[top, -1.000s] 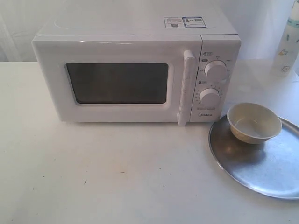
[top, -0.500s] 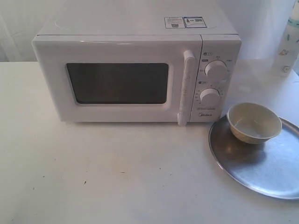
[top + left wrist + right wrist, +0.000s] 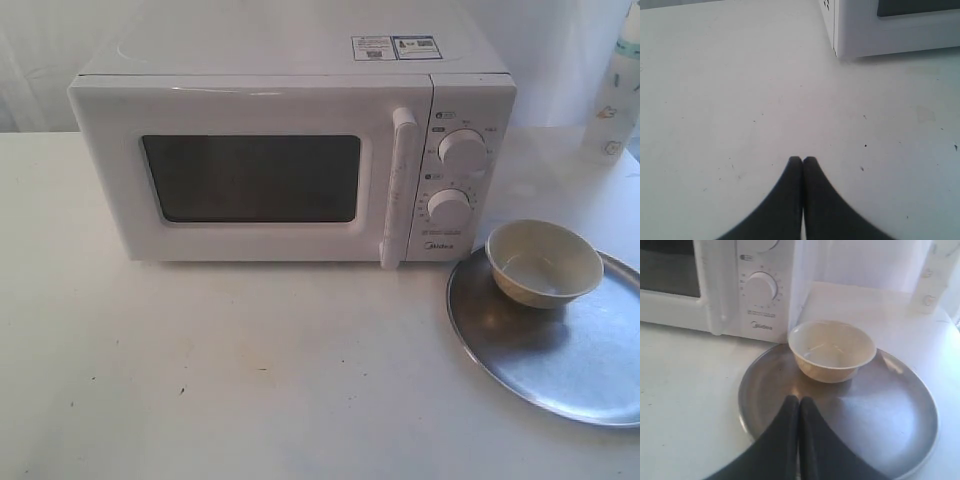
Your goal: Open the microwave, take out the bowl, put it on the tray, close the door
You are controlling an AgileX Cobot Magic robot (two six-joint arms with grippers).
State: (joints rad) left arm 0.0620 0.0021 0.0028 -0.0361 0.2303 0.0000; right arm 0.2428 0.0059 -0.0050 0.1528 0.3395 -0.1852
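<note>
Door [image 3: 250, 175] of the microwave [image 3: 290, 60] shut, cream bowl [image 3: 543, 262] sitting at 11 o'clock on the silver tray [image 3: 580, 380], tray at the microwave's 4 o'clock; left gripper [image 3: 802, 161] and right gripper [image 3: 799, 401] both pinched together, holding nothing; task looks done, next calls only for parking the arms clear.

1. The left gripper [image 3: 802, 159] is closed. Its two dark fingers [image 3: 787, 200] press together along their inner edges, from the rounded tips back, with only a thin seam between them.
2. Nothing is gripped between the left fingers, and their tips touch nothing.
3. The right gripper [image 3: 799, 399] is in the same state. Its two dark fingers [image 3: 815, 440] meet tip to tip with a hairline seam between them and hold nothing.
4. Each pair of fingers is narrow at the tips, widens toward its wrist, and points forward and downward.
</note>
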